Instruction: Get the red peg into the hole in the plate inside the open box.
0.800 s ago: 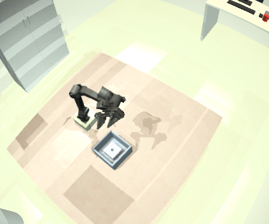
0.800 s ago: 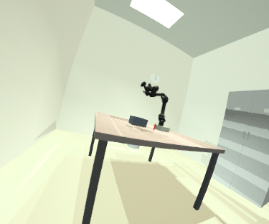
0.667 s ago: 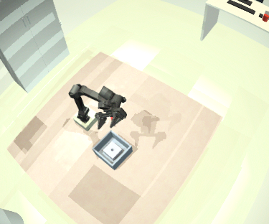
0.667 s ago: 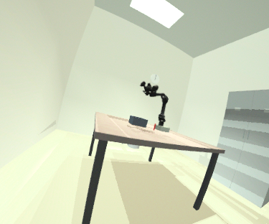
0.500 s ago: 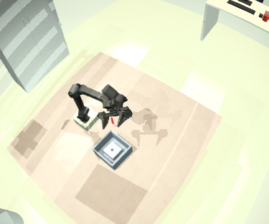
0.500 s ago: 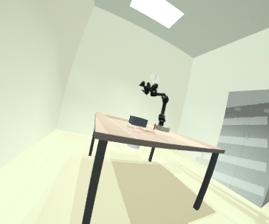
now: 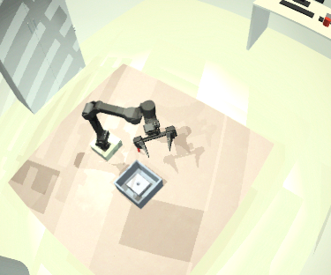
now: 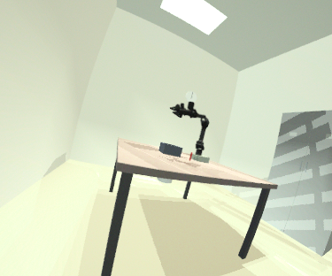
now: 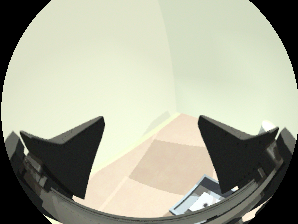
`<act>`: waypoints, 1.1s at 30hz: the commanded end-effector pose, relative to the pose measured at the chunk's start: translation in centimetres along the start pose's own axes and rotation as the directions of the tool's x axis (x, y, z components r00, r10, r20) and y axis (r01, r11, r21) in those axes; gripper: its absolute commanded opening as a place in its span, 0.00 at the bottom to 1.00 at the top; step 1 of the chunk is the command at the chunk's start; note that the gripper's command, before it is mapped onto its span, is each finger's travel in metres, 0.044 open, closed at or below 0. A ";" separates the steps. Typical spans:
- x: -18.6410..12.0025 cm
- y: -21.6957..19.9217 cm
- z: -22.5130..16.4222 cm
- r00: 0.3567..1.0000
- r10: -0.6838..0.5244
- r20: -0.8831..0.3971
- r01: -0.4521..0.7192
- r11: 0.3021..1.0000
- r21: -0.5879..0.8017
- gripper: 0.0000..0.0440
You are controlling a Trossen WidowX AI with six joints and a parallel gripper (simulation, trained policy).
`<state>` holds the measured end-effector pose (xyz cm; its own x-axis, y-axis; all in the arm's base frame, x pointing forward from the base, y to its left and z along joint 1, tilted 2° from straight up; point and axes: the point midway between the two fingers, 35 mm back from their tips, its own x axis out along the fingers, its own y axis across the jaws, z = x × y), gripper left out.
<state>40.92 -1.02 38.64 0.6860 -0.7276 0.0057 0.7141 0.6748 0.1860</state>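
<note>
The red peg (image 7: 139, 150) (image 8: 190, 156) stands upright on the table near the arm's base; in the top view a gripper finger covers part of it. The blue-grey open box (image 7: 129, 195) (image 8: 170, 149) (image 9: 189, 196) stands on the table, apart from the peg. A white plate (image 7: 143, 180) (image 9: 199, 201) with a small dark hole lies at its bottom, and nothing shows in the hole. My gripper (image 7: 159, 153) (image 8: 173, 111) (image 9: 152, 120) is wide open and empty. It hangs high above the table, pointing outward rather than straight down. The peg is not visible in the wrist view.
The arm's pale base block (image 7: 107, 148) (image 8: 201, 158) is close to the peg. The wooden table top (image 7: 237, 152) (image 8: 136, 156) carries the base, peg and box. A grey cabinet (image 7: 39, 53) (image 8: 311, 177) and a white desk (image 7: 286, 19) stand away from the table.
</note>
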 end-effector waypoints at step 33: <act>-16.7 -7.1 -18.3 0.507 -0.048 -0.861 -0.270 0.939 -0.212 1.00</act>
<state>28.18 8.41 20.07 0.4815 -0.3055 -0.8214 0.5016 0.8647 -0.0275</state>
